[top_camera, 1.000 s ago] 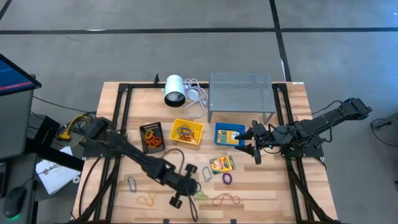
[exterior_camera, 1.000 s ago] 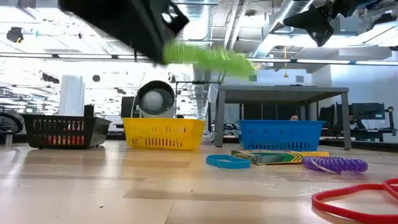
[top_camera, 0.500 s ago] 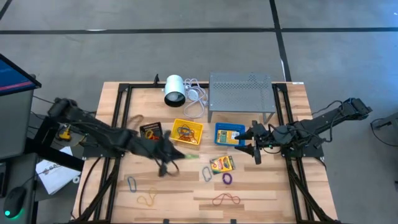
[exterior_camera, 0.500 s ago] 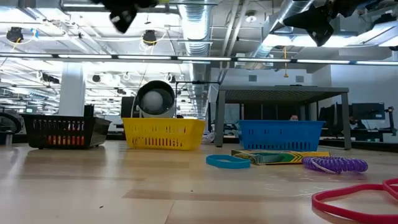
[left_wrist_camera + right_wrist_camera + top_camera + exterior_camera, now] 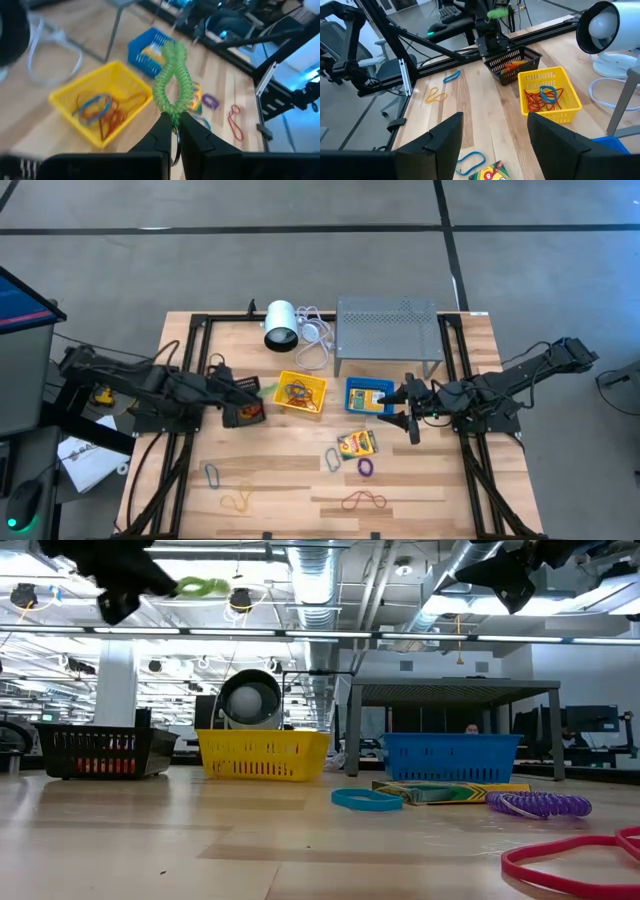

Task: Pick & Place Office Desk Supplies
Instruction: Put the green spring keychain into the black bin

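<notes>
My left gripper (image 5: 246, 391) hovers high over the black tray (image 5: 243, 404), shut on a green coiled loop (image 5: 172, 80) that sticks out toward the yellow tray (image 5: 301, 392). In the low view the coil (image 5: 200, 585) sits well above the trays. My right gripper (image 5: 408, 408) waits open in the air beside the blue tray (image 5: 368, 396), which holds a crayon box. Another crayon box (image 5: 357, 443) lies flat on the wood. The yellow tray (image 5: 100, 112) holds coloured rubber bands. My left gripper pinches the green coiled loop at one end (image 5: 173, 113) between its two fingertips (image 5: 161, 127). The rest of the loop reaches forward past the fingers. It is lifted clear of the table and the trays.
A white cylinder (image 5: 281, 325) with its cable and a grey perforated rack (image 5: 388, 330) stand at the far edge. Loose on the near half lie a blue loop (image 5: 213, 475), a yellow band (image 5: 237, 500), a red band (image 5: 362, 500), a purple coil (image 5: 365, 467) and another blue loop (image 5: 333, 458).
My left gripper has carried the green coil from near the table's near edge up and toward the far left, and now stands over the black tray. It stays shut on the coil throughout. My right arm has kept still.
</notes>
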### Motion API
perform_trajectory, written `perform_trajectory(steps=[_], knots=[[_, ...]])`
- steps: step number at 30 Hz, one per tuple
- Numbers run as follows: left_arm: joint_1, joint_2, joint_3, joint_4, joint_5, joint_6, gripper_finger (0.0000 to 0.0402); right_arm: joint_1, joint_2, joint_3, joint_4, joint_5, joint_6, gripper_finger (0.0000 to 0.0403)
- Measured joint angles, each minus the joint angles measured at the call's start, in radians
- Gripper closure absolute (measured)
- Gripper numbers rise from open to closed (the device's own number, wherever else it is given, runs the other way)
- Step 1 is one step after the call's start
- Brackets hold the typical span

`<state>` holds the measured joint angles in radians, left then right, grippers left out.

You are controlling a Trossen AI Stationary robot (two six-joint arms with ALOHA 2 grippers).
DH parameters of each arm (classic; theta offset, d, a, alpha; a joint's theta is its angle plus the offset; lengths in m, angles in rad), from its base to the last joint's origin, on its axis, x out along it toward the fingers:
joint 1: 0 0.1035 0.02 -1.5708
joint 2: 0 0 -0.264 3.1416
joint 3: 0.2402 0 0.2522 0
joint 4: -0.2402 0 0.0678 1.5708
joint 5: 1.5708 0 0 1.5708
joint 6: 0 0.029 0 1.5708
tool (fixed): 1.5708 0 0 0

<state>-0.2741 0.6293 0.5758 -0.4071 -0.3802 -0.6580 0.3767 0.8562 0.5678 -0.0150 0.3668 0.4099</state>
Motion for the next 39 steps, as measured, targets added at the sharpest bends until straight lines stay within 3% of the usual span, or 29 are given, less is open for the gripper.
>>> perform_trajectory(steps=[5, 14, 24, 30, 39], knots=[[0.0, -0.001, 0.033, -0.221, 0.029, -0.107, 0.0395, 0.0, 0.0, 0.0, 0.0, 0.0, -0.002, 0.0186], [0.0, 0.167, 0.111, -0.445, 0.065, -0.133, 0.0395, -0.028, 0.0, 0.0, 0.0, 0.0, -0.002, 0.0186], [0.097, 0.32, 0.113, -0.517, 0.067, -0.077, 0.0395, -0.055, 0.0, 0.0, -0.015, 0.0, -0.003, 0.0186], [0.191, 0.349, 0.113, -0.52, 0.121, 0.001, 0.0395, -0.057, 0.0, 0.0, -0.018, 0.0, -0.002, 0.0186], [0.255, 0.372, 0.114, -0.553, 0.187, -0.002, 0.0395, -0.057, 0.0, 0.0, -0.034, 0.0, -0.002, 0.0186]])
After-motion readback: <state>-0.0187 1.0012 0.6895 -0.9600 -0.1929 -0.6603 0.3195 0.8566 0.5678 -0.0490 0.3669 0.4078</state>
